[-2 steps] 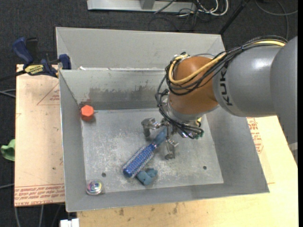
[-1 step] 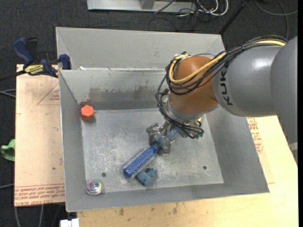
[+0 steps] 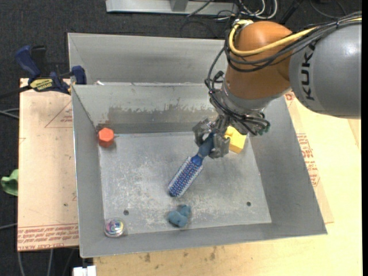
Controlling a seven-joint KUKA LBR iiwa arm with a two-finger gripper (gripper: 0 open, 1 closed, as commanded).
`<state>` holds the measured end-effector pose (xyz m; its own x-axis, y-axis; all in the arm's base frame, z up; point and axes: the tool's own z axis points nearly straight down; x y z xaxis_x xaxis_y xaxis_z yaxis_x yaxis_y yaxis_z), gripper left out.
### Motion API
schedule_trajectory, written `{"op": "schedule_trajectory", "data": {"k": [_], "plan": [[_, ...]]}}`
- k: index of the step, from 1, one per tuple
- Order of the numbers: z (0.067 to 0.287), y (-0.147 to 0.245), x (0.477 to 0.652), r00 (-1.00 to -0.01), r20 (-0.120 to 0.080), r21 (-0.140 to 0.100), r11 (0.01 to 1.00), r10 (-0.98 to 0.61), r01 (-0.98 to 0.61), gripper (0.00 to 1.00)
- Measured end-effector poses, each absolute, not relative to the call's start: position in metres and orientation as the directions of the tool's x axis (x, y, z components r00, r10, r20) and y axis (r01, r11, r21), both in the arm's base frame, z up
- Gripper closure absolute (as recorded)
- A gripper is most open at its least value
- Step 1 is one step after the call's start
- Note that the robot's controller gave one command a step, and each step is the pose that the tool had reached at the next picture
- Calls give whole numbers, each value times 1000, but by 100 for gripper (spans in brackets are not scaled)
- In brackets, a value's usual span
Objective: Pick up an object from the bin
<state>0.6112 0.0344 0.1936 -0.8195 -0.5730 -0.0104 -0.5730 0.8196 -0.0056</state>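
1. One blue brush (image 3: 185, 179) lay slantwise near the middle of the bin (image 3: 172, 99), its handle end clamped between the fingers of the tool (image 3: 209, 146)
2. A yellow block (image 3: 237, 140) sat just beside the tool
3. A blue lump (image 3: 179, 216) lay near the front wall

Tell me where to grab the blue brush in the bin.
Probably take the blue brush by its slim handle, upper right, from above, closing across its width: it lies flat and diagonal, its bristled head wider. Mind the yellow block beside that end.
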Motion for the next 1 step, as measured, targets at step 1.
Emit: {"op": "schedule_trajectory", "data": {"k": [1], "plan": [[281, -21, 552, -568, -3, -4, 568, -823, -823, 100]]}}
